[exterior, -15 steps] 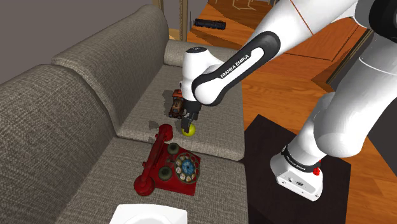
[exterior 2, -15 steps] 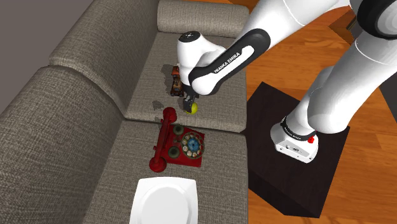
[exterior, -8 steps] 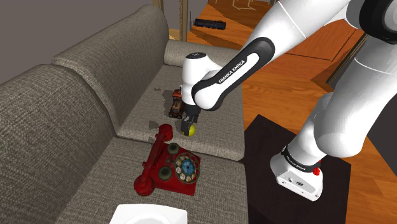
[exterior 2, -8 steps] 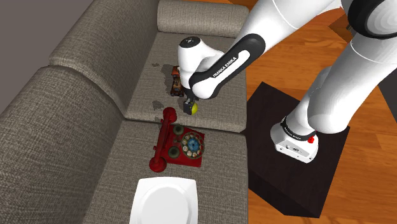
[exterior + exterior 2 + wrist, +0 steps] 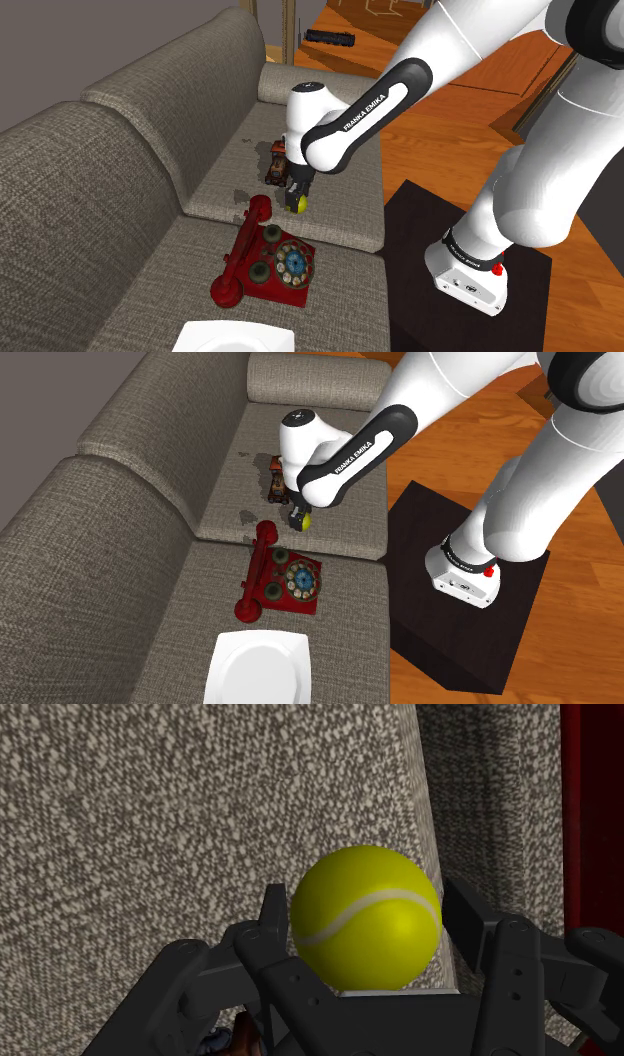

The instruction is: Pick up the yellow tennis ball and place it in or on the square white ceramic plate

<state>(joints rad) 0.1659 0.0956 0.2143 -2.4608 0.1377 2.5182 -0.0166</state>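
The gripper [image 5: 366, 911] clasps the yellow tennis ball [image 5: 366, 919] squarely between its jaws, just over the sofa cushion [image 5: 150, 804]. The square white plate [image 5: 258, 667] lies well away from them (beyond the red telephone [image 5: 285, 580]).
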